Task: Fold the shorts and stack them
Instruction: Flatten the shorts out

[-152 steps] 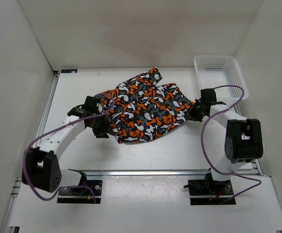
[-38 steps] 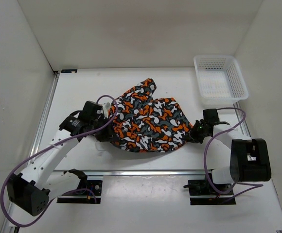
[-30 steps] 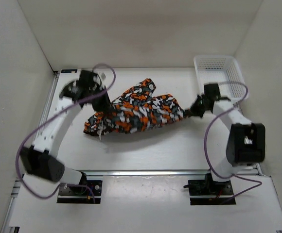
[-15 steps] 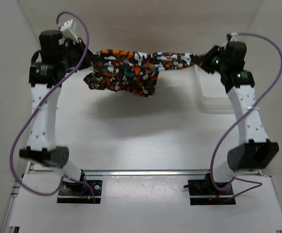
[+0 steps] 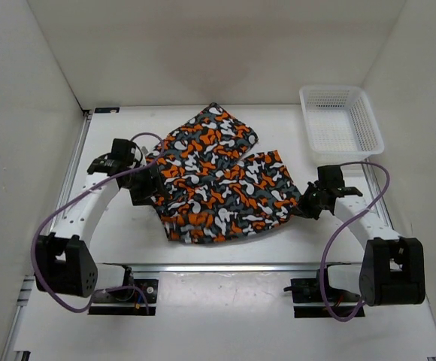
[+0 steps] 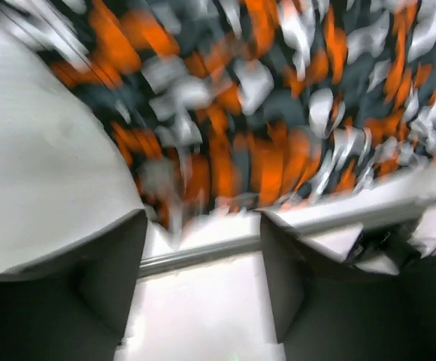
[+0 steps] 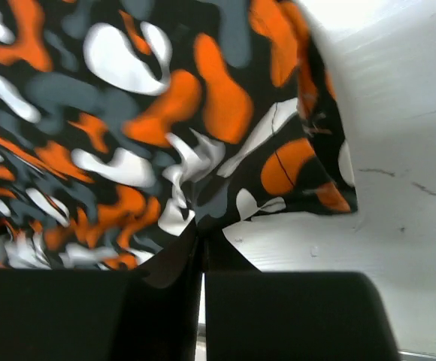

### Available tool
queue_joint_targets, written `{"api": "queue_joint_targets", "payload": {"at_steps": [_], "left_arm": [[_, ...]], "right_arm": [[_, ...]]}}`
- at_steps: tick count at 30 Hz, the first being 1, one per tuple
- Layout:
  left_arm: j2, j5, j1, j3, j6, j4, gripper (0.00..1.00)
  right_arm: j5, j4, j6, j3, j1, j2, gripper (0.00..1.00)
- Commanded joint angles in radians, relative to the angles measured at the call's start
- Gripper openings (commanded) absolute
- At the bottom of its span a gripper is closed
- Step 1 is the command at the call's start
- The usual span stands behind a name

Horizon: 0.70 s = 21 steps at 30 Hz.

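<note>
Half a second back you have the shorts strung up in the air between both arms. Now the shorts [image 5: 222, 180] lie spread flat on the table [image 5: 225, 250], mid-workspace, between the two grippers, and both arms are down low again. The shake-out and lay-down looks done. Cloth is mostly smooth, with one lobe reaching far-left, the other toward the right

Your left gripper [image 5: 147, 186] sits at the left edge of the cloth. In the left wrist view its fingers [image 6: 90, 256] stand wide apart, with the printed edge just past the tips and nothing between them. That view is motion-blurred, but it reads as let go

Your right gripper [image 5: 307, 206] is at the right edge. In the right wrist view the tips are pressed together on a small pinch of fabric, so you have hold on that side only

The white mesh basket [image 5: 340, 120] is in the far right corner, apart from the shorts

My read is that flattening is about finished and no fold is made yet. You likely need to free the right pinch and regrip for the first fold. If you pull away with that pinch closed, the right corner probably drags and rumples
</note>
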Motion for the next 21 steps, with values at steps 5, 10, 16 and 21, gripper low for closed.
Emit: {"api": "queue_joint_targets", "payload": {"at_steps": [5, 10, 16, 21], "left_arm": [[-0.047, -0.121, 0.005, 0.148, -0.124, -0.062, 0.86], [-0.263, -0.103, -0.071, 0.006, -0.259, -0.093, 0.6], [-0.305, -0.207, -0.085, -0.179, -0.387, -0.018, 0.53], [-0.028, -0.255, 0.033, -0.135, -0.335, 0.136, 0.68]], "right_arm": [[0.068, 0.023, -0.032, 0.042, -0.01, -0.098, 0.0], [0.068, 0.005, -0.042, 0.042, -0.01, -0.12, 0.0], [0.068, 0.005, -0.051, 0.033, -0.01, -0.129, 0.0], [0.057, -0.005, -0.069, 0.033, -0.01, -0.129, 0.0]]}}
